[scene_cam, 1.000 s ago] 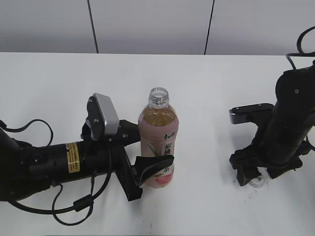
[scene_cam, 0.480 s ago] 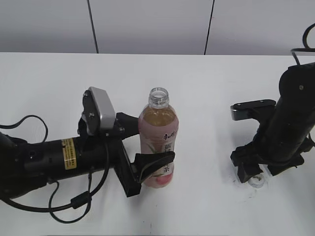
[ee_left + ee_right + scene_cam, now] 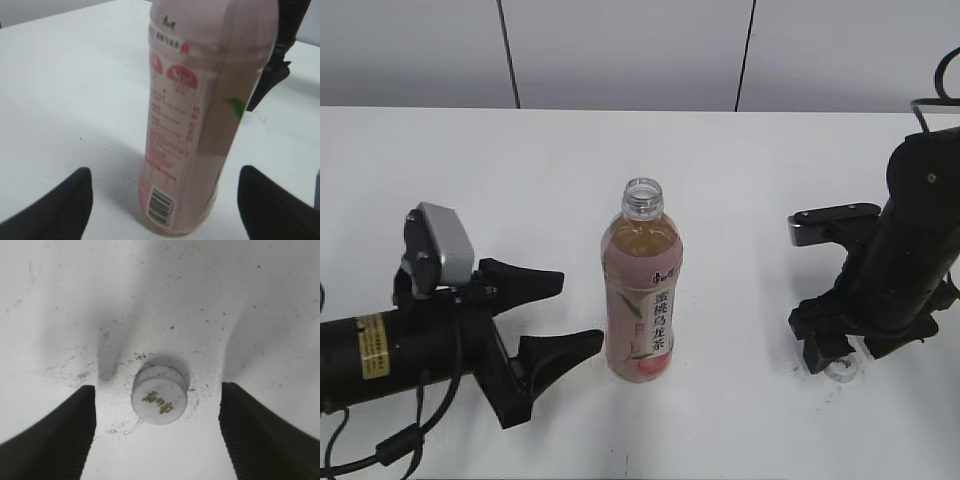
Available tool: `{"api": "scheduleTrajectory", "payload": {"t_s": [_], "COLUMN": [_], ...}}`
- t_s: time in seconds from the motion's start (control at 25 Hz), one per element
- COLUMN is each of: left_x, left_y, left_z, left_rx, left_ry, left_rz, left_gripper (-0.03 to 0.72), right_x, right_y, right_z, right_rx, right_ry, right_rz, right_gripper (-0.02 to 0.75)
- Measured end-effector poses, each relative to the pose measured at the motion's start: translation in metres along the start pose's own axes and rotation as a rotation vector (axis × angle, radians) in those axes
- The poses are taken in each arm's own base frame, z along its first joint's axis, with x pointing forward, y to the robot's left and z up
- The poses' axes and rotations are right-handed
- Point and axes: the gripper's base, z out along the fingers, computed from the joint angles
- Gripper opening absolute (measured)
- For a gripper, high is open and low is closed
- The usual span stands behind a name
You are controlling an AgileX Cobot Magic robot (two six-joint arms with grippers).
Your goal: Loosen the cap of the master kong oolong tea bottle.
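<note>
Left gripper (image 3: pixel 555 312) has let go and backed off the master kong oolong tea bottle (image 3: pixel 641 290), fingers apart. Cap (image 3: pixel 159 395) sits on the worktop (image 3: pixel 740 180) between the right gripper's (image 3: pixel 157 435) spread fingers. Looks done; just retract.

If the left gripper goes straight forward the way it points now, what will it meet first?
Most likely the slim clear plastic tea bottle with the pink label. It stands upright straight ahead of the open left gripper, in line with the gap between the fingers, apart from both. How far is unclear.
</note>
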Motion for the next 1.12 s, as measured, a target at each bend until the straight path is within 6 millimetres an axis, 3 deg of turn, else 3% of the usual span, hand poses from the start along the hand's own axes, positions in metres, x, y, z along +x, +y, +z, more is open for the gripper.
{"api": "scheduleTrajectory", "payload": {"t_s": [0.16, 0.4, 0.56, 0.72, 0.92, 1.0, 1.12], "left_x": [-0.021, -0.074, -0.1, -0.126, -0.129, -0.13, -0.136], "left_y": [0.001, 0.029, 0.051, 0.066, 0.066, 0.058, 0.034], "left_z": [-0.013, -0.045, -0.054, -0.075, -0.128, -0.154, -0.178], "left_rx": [-0.079, -0.43, -0.584, -0.746, -0.936, -1.006, -1.038], "left_ry": [-0.076, -0.279, -0.097, -0.014, 0.132, 0.181, 0.188], "left_rz": [0.022, 0.001, -0.036, -0.251, -0.481, -0.542, -0.61], "left_gripper": [0.528, 0.517, 0.512, 0.511, 0.511, 0.511, 0.51], "right_x": [0.001, 0.002, 0.002, 0.008, 0.022, 0.032, 0.05], "right_y": [0.0, 0.002, 0.003, 0.003, 0.005, 0.006, 0.007], "right_z": [0.0, -0.006, -0.016, -0.027, -0.064, -0.086, -0.119], "right_rx": [0.0, -0.016, -0.024, -0.029, -0.038, -0.042, -0.049], "right_ry": [0.015, 0.004, -0.025, -0.002, -0.018, -0.044, -0.098], "right_rz": [-0.001, 0.017, 0.022, 0.021, 0.011, 0.004, -0.007], "right_gripper": [0.575, 0.575, 0.575, 0.575, 0.575, 0.575, 0.575]}}
